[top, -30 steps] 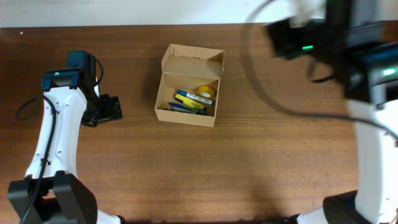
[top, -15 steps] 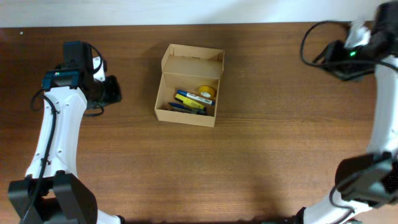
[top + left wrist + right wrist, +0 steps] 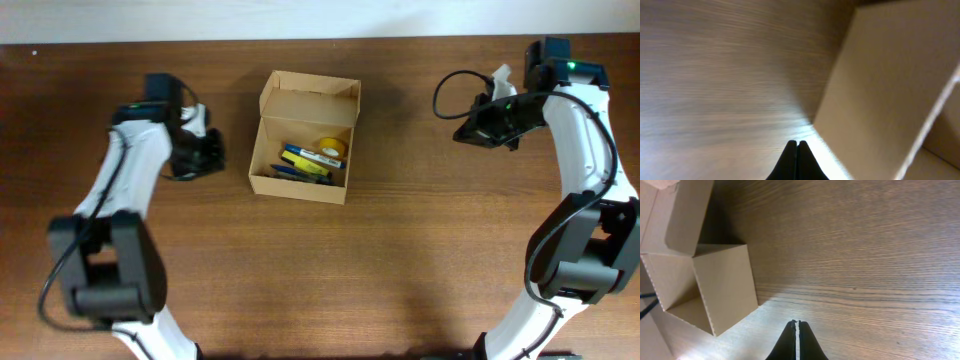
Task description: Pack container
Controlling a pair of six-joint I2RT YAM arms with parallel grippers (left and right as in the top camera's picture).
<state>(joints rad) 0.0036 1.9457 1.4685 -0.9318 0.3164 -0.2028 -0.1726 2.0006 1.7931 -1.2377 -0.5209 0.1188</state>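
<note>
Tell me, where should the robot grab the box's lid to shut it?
Best bet: the lid flap, pinched at the middle of its free far edge, coming from behind the box. The flap leans open off the back wall, and that edge sticks out bare, so pulling there should swing it forward and down.

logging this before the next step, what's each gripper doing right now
Left gripper: closed, holding nothing.
Right gripper: closed, holding nothing.
</note>
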